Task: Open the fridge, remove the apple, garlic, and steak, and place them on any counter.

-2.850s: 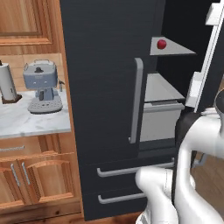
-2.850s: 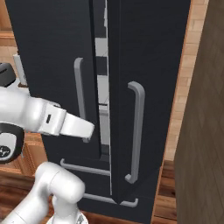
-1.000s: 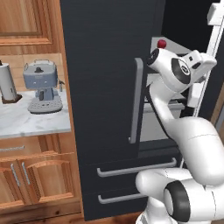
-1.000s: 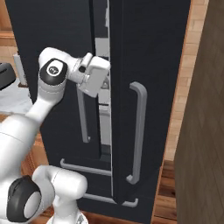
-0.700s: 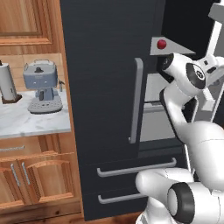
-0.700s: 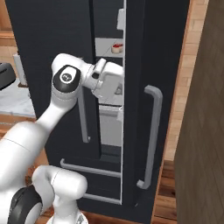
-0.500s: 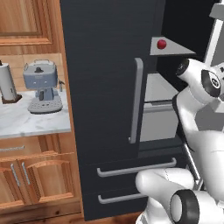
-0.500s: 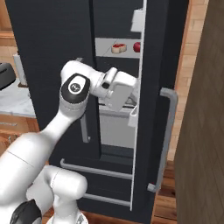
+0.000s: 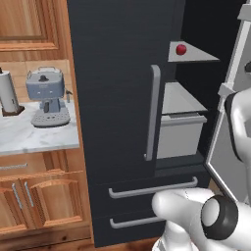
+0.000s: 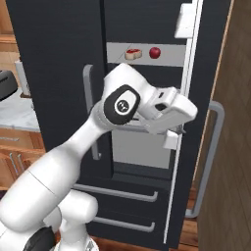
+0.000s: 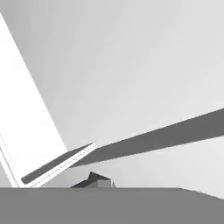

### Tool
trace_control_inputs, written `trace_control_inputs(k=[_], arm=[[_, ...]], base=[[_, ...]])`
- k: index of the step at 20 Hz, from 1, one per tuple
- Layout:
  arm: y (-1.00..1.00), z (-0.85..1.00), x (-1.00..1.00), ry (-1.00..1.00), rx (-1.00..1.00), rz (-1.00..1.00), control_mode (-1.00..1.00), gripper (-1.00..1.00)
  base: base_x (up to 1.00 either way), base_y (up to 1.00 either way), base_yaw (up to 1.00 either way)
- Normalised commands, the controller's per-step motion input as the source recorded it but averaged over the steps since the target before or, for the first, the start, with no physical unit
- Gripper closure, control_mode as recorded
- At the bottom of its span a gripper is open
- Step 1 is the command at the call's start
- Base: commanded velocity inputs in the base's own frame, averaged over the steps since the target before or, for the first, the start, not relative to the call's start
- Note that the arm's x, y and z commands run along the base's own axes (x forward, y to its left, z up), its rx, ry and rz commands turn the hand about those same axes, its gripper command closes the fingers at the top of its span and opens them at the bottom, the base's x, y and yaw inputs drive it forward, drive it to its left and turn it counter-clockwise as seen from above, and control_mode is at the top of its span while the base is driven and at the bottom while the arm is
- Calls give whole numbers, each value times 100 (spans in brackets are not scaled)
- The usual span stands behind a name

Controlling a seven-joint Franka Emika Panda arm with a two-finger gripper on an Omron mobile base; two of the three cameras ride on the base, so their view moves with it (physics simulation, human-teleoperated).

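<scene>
- The fridge (image 9: 117, 98) stands with its right door (image 10: 196, 147) swung partly out, while the left door is closed, its long grey bar handle (image 9: 153, 112) upright.
- Through the gap an upper shelf (image 9: 193, 55) shows, and the apple (image 9: 181, 49) sits on it near its front edge.
- In the right base view the apple (image 10: 155, 52) lies on that same shelf with the steak (image 10: 132, 54) just beside it, on the side toward the closed door; the two look close but apart.
- Below the shelf a pale grey drawer bin (image 9: 180, 135) fills the lower part of the compartment.
- Two lower drawers with horizontal grey handles (image 9: 153, 188) are closed.
- The end effector (image 10: 172, 138) is at the inner edge of the open door, in front of the bin; its fingers are together with nothing between them.
- Whether it touches the door edge I cannot tell.
- The hand view gives pale grey surfaces and a dark slanted band, too close to identify.
- To the left of the fridge, the marble tabletop (image 9: 29, 137) carries a grey coffee machine (image 9: 46, 97) and a paper towel roll (image 9: 9, 93) near the wall.
</scene>
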Motion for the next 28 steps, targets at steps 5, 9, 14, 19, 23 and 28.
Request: trace_control_inputs(k=[5, 9, 14, 19, 23, 28], arm=[[79, 20, 0, -19, 23, 9, -100, 100], [99, 21, -16, -27, 14, 9, -100, 100], [100, 8, -16, -27, 15, 14, -100, 100], [100, 0, 0, -19, 23, 27, -100, 100], [100, 0, 0, -10, 24, 37, -100, 100], [82, -5, 0, -4, 19, 46, -100, 100]], base=[[0, 0, 0], [0, 0, 0], [0, 0, 0], [0, 0, 0], [0, 0, 0], [0, 0, 0]])
